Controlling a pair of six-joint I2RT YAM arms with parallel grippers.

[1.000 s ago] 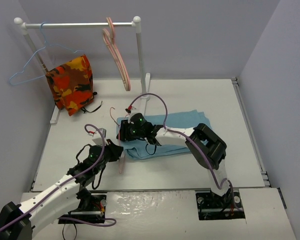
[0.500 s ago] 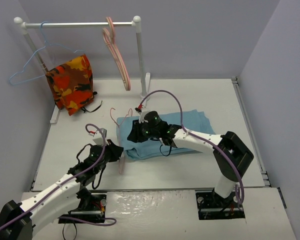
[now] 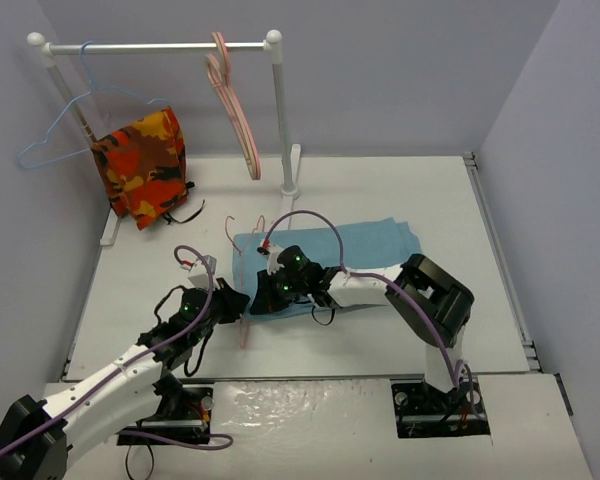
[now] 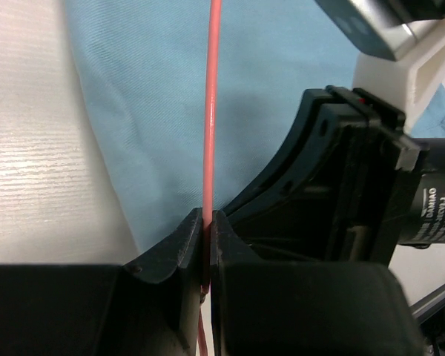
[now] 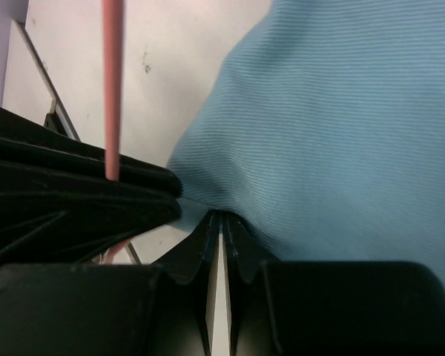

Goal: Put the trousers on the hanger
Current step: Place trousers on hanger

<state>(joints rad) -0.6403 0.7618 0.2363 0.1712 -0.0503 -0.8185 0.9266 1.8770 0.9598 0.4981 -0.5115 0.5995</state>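
Note:
The light blue trousers (image 3: 350,243) lie flat on the table, also filling the left wrist view (image 4: 156,96) and the right wrist view (image 5: 341,111). My left gripper (image 3: 236,303) is shut on the thin salmon-pink wire of the hanger (image 3: 243,328), which runs straight up across the fabric (image 4: 211,89). My right gripper (image 3: 267,298) is shut on the trousers' near-left edge, the cloth bunching into its fingertips (image 5: 221,216). The two grippers sit almost touching; the hanger wire (image 5: 111,89) passes just left of the right jaws.
A white clothes rail (image 3: 160,47) stands at the back left with a blue wire hanger (image 3: 55,135), thicker pink hangers (image 3: 235,110) and an orange patterned cloth (image 3: 140,165). Its right post (image 3: 282,120) rises just behind the trousers.
The right gripper came back toward the trousers' near-left edge and closed on the fabric. The left gripper kept its hold on the hanger wire and barely moved.

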